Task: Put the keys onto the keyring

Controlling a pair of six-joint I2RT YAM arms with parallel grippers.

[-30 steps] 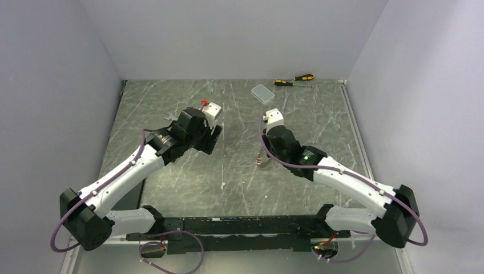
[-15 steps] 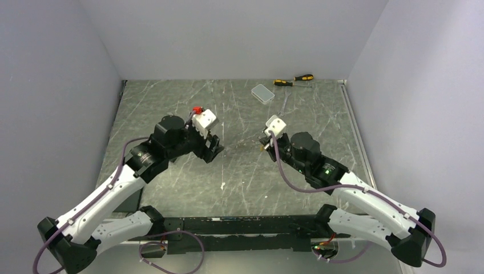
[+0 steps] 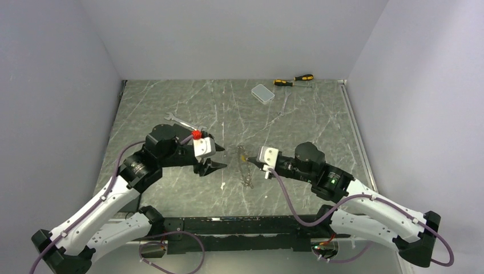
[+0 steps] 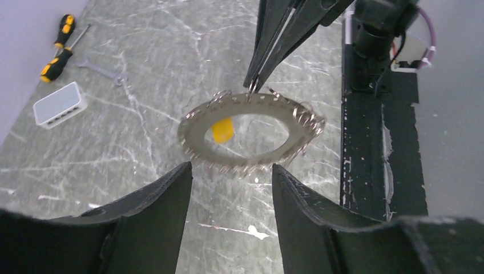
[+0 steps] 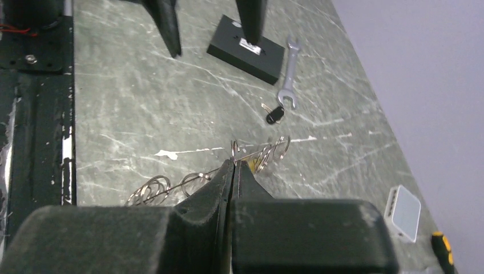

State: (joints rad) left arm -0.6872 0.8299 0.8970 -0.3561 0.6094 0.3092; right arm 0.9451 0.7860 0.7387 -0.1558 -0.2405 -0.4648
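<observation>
My right gripper (image 3: pixel 251 164) is shut on the keyring (image 3: pixel 246 171) and holds it above the table. In the left wrist view the keyring (image 4: pixel 251 132) is a toothed silver loop hanging from the right fingertips (image 4: pixel 255 80). A yellow-headed key (image 4: pixel 222 130) shows through the loop, close under those fingertips. My left gripper (image 3: pixel 216 166) is open and empty, facing the loop from the left, a short gap away. In the right wrist view the shut gripper (image 5: pixel 234 164) pinches the ring's wire (image 5: pixel 194 180). A black-headed key (image 5: pixel 275 115) lies on the table. I cannot pick out the pale key.
A silver spanner (image 3: pixel 177 119) lies behind the left arm, beside the black-headed key. A flat black block (image 5: pixel 245 49) sits near it. A clear box (image 3: pixel 262 93) and yellow-and-black screwdrivers (image 3: pixel 294 80) are at the back. A black frame (image 3: pixel 240 225) runs along the near edge.
Both arms swung in toward the near middle. My right gripper carried the keyring left and nearer, up off the table. My left gripper turned to face it.
</observation>
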